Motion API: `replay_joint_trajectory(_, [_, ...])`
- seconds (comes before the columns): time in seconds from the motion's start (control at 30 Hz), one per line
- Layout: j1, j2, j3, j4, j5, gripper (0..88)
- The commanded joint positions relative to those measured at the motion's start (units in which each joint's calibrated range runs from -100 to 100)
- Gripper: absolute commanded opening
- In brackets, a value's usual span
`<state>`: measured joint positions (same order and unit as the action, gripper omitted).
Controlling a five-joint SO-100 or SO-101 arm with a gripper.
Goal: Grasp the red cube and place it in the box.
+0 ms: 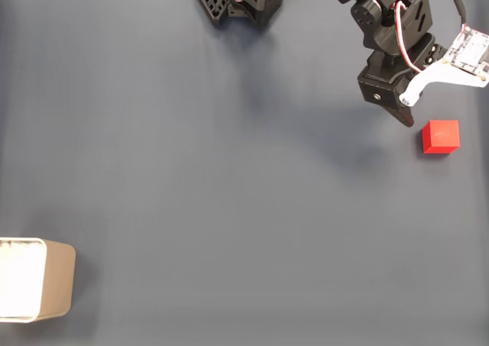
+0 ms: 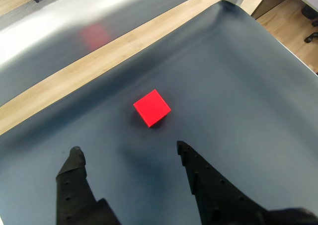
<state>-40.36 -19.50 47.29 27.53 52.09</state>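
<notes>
- Your bench (image 1: 229, 208) is a wide dark grey-blue sheet. In the fixed view the arm comes in from the far edge at the upper right. The wrist view shows a strip of wooden floor past the bench's far edge.
- The box (image 1: 53, 281) sits at the near left corner of the fixed view, cut by the left edge, its white inside showing. It is well apart from everything else, across the whole bench from the arm.
- The hand (image 2: 129, 153) is spread wide and holds nothing. In the wrist view its two dark fingertips stand apart at the bottom of the picture, with bare bench between them.
- The red cube (image 2: 152, 108) lies flat on the bench at the right side of the fixed view (image 1: 441, 136), just beside the hand and a little nearer the camera. From the wrist it sits ahead of the fingertips, roughly centred on the gap but turned corner-on.
- You are in the approach step, as I judge it: nothing is gripped and no finger touches the cube.
- Next you likely need to push the hand forward and down until the fingers straddle the cube. Consider rolling the wrist first so the fingers meet flat faces, not corners.
- Only then press the fingers together, lift, and carry across to the box.
</notes>
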Motion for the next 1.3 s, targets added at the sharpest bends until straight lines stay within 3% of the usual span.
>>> replay_joint_trajectory(0.0, [-0.1, 0.5, -0.5, -2.3, -0.5, 43.6])
replay_joint_trajectory(1.27, [-0.3, 17.4, -11.8, -7.4, -1.6, 45.3])
